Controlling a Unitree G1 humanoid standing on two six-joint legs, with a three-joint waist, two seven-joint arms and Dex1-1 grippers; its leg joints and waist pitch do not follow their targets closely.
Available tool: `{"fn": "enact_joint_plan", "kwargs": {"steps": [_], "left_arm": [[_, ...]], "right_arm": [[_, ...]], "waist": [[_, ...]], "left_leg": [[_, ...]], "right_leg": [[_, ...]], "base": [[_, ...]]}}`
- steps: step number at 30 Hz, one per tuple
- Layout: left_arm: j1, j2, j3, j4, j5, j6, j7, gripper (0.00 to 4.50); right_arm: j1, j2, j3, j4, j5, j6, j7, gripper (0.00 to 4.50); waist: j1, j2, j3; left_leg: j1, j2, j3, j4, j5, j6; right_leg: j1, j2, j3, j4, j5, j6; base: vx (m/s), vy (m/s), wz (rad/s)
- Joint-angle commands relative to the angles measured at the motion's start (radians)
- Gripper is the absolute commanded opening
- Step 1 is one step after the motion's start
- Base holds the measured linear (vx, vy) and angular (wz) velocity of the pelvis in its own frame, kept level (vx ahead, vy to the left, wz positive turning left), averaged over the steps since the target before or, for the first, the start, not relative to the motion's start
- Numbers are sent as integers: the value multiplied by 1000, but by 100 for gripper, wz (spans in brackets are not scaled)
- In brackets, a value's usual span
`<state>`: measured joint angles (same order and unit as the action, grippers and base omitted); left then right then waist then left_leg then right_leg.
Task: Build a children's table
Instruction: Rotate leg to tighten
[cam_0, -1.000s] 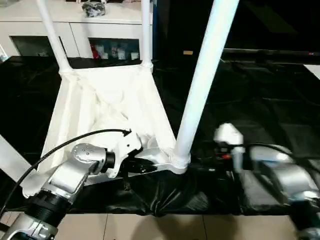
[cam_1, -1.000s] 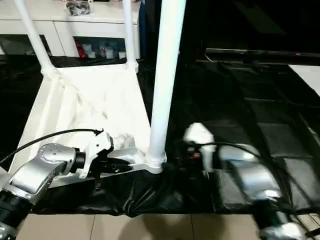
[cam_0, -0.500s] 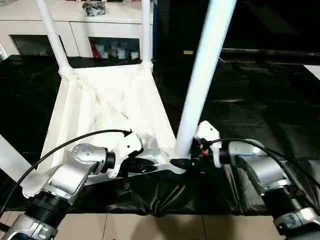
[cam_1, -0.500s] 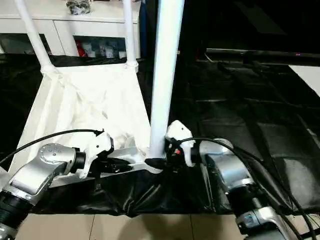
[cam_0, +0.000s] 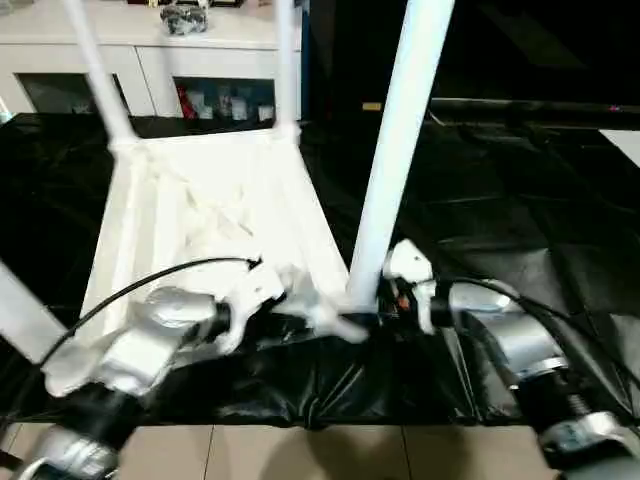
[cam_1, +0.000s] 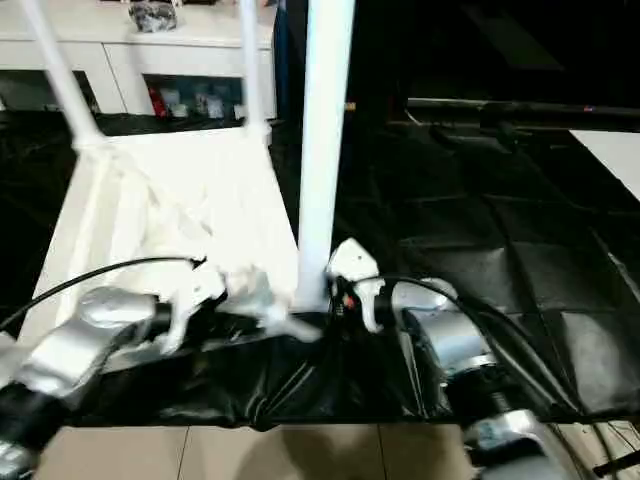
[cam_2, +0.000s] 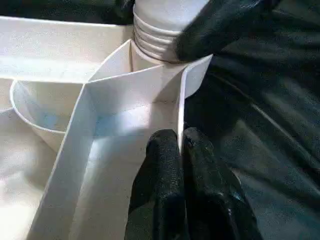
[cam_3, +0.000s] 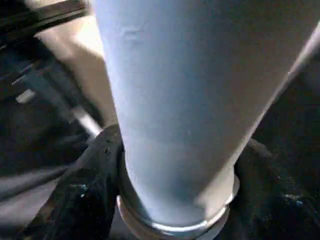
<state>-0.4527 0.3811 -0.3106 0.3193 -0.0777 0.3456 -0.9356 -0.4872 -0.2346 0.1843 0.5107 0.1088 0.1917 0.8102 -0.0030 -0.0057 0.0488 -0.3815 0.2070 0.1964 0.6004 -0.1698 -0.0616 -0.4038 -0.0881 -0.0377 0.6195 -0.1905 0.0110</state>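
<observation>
- The right claw (cam_0: 372, 316), which a second ago hung blurred and well apart, now clenches the base of the near leg (cam_0: 397, 150) at its corner socket (cam_2: 159, 37).
- The left claw (cam_2: 181, 150) stays pinched on a rib of the upturned tabletop (cam_0: 200, 215), steadying it on the black-covered surface (cam_0: 520, 200).
- In judgement, this leg is being seated; two far legs already stand.
- The cabinet (cam_0: 150, 70) behind shows small items through its glass doors.

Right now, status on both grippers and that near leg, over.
Left gripper pinched on tabletop edge rib. Right gripper clamped round base of near leg, seated upright in corner socket. Nothing in the way.
</observation>
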Motion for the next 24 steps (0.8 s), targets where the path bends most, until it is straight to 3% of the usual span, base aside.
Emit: {"fn": "enact_joint_plan", "kwargs": {"steps": [1, 2, 3, 4, 5, 6, 8, 10, 11, 14, 17, 19, 20, 22, 24], "left_arm": [[-31, -44, 16, 74, 26, 17, 123, 0], [-41, -56, 17, 85, 31, 15, 142, 0], [-48, -64, 18, 93, 35, 14, 156, 0], [-123, -156, 25, 191, 67, -2, 300, 0], [-142, -181, 29, 217, 71, -7, 334, 0], [-153, -195, 32, 231, 72, -11, 353, 0], [-164, -215, 32, 248, 76, -22, 365, 0], [-171, -229, 23, 260, 88, -53, 361, 0], [-170, -232, 17, 258, 93, -65, 351, 0], [-156, -214, 22, 245, 87, -94, 308, 0], [-124, -171, 32, 204, 64, -116, 236, 0], [-118, -159, 32, 195, 58, -127, 215, 0], [-98, -131, 31, 169, 34, -144, 148, 0], [-86, -111, 28, 153, 25, -153, 106, 0], [-75, -95, 25, 142, 18, -167, 66, 0]], "right_arm": [[-16, 46, -5, 65, -37, 16, -134, 274], [-20, 58, -11, 77, -38, 16, -159, 274], [-23, 67, -14, 86, -39, 16, -177, 273], [-74, 158, -42, 193, -58, 3, -375, 273], [-91, 184, -47, 219, -61, -8, -425, 273], [-101, 200, -49, 234, -63, -16, -452, 273], [-120, 224, -53, 256, -64, -29, -481, 273], [-144, 249, -43, 268, -66, -68, -454, 273], [-151, 254, -33, 267, -73, -92, -434, 273], [-159, 241, -56, 261, -54, -101, -375, 342], [-144, 174, -56, 216, -30, -91, -262, 364], [-138, 153, -47, 201, -28, -86, -232, 378], [-124, 100, -22, 175, -37, -84, -167, 392], [-112, 60, -8, 159, -41, -82, -113, 392], [-102, 24, 3, 148, -44, -88, -62, 392]], "waist": [[1, -10, -50], [-1, -15, -53], [-2, -13, -52], [-3, -8, -50], [-6, -9, -49], [-6, -9, -51], [-6, -8, -56], [-5, -9, -58], [-2, -9, -59], [3, -12, -59], [6, -17, -59], [8, -11, -61], [9, -5, -61], [12, -10, -64], [15, -8, -64]], "left_leg": [[25, 13, -18, -77, -390, -33], [21, 12, -22, -78, -388, -37], [19, 13, -22, -80, -384, -35], [25, 12, -19, -79, -394, -37], [34, 8, -24, -77, -428, -50], [32, 8, -24, -77, -431, -51], [22, 10, -25, -83, -418, -37], [24, 10, -22, -81, -414, -22], [19, 12, -20, -82, -394, -14], [15, 11, -15, -80, -361, 6], [11, 13, -15, -79, -341, 17], [11, 14, -13, -78, -322, 22], [11, 15, -13, -78, -307, 22], [8, 16, -10, -76, -275, 30], [11, 17, -7, -74, -257, 40]], "right_leg": [[13, -40, 26, -107, -510, -139], [20, -41, 22, -106, -522, -127], [20, -42, 22, -108, -519, -125], [9, -40, 23, -112, -522, -123], [7, -40, 16, -117, -560, -119], [10, -42, 15, -119, -564, -115], [17, -42, 16, -116, -499, -113], [14, -40, 19, -114, -451, -129], [19, -41, 21, -110, -414, -139], [23, -42, 23, -106, -379, -155], [29, -44, 23, -102, -380, -157], [29, -43, 24, -100, -356, -162], [30, -42, 24, -98, -332, -173], [35, -39, 24, -91, -270, -185], [33, -40, 25, -89, -241, -203]], "base": [[0, 0, 0], [0, 0, 0], [0, 0, 0], [0, 0, 0], [0, 0, 0], [0, 0, 0], [0, 0, 0], [0, 0, 0], [0, 0, 0], [0, 0, 0], [0, 0, 0], [0, 0, 0], [0, 0, 0], [0, 0, 0], [0, 0, 0]]}}
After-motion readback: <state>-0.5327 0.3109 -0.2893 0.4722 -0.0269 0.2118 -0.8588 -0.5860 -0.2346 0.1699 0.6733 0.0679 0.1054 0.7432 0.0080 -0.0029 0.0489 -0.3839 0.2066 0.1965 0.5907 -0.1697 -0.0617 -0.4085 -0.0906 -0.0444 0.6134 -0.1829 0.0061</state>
